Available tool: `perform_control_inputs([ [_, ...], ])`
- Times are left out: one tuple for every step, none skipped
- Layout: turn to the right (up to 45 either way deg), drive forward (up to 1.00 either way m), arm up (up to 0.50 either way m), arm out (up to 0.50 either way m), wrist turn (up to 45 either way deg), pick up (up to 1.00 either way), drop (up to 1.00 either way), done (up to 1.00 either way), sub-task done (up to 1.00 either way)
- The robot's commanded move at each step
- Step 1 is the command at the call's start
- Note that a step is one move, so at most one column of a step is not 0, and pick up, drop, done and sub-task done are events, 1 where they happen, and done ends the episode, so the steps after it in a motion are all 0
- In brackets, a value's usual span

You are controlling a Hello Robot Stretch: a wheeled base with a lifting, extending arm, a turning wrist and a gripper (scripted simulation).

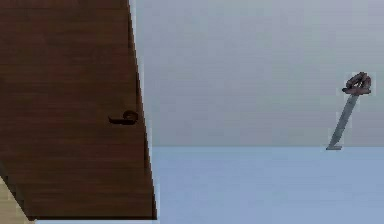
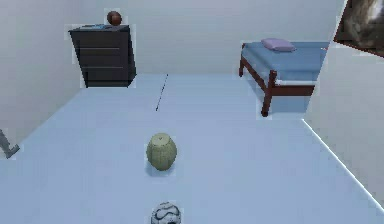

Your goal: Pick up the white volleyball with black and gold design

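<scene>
A white ball with dark markings (image 2: 166, 214) lies on the pale blue floor at the arm side view's bottom edge, just left of the middle; its lower part is cut off by the picture's edge. Its colours fit the volleyball, though gold cannot be made out. A little farther out on the floor sits a round olive-green ribbed object (image 2: 161, 152).
A dark brown door (image 1: 70, 105) with a handle (image 1: 124, 118) stands close at the forward view's left. A brown-handled tool (image 1: 347, 112) leans on the wall at the right. A dark dresser (image 2: 103, 56) with a reddish ball (image 2: 114, 18) stands far left. A blue bed (image 2: 283, 62) stands far right.
</scene>
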Motion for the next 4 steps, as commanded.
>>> perform_control_inputs([
  [0.0,0.00,0.20,0.00,0.0,0.00,0.00,0.00,0.00],
  [0.0,0.00,0.00,0.44,0.0,0.00,0.00,0.00,0.00],
  [0.0,0.00,0.00,0.00,45.0,0.00,0.00,0.00,0.00],
  [0.0,0.00,0.00,0.00,45.0,0.00,0.00,0.00,0.00],
])
